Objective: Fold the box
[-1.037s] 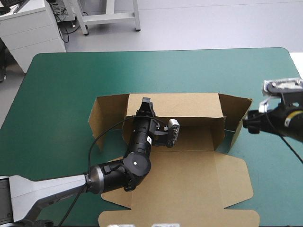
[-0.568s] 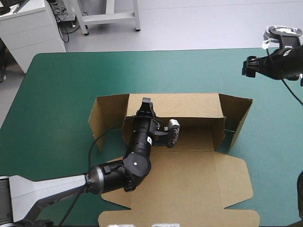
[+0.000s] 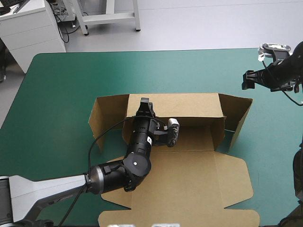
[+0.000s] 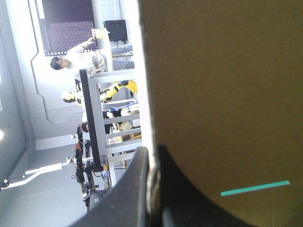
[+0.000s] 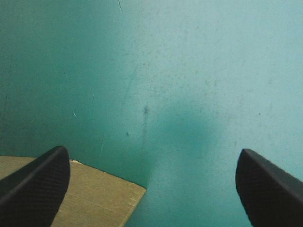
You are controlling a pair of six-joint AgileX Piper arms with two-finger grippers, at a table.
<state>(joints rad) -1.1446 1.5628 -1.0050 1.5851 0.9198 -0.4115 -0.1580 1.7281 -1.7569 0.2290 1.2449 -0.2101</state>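
box (image 3: 189, 179) sits mid-table on the teal-green cover (image 3: 61, 94). brown board, partly set up: the long back wall (image 3: 189, 105) is raised along the far side. a side flap stands at each end of it, angled outward: left flap (image 3: 110, 111), right flap (image 3: 236, 118). the big front panel with its notched tabs lies flat toward the near edge.

the left arm comes in from the near left, crosses over the flat panel and reaches the back wall. left gripper (image 3: 146, 102) is at the wall's top edge, toward its left end. in the left wrist view the left gripper (image 4: 150, 152) has its black fingers (image 4: 130, 194) all but closed, pinched on the board edge that runs up between them. the brown wall (image 4: 218, 94) fills the side ahead, with one thin teal-green slit low in it.

right gripper (image 3: 247, 79) is over the cover near the table's far right corner, close to the box, beyond the right flap. in the right wrist view the right gripper (image 5: 151, 151) is spread wide, fingers (image 5: 38, 184) far apart, nothing between them, holding nothing. under it is bare cover (image 5: 189, 71), and one corner of the brown board (image 5: 94, 201) shows just beside one finger.
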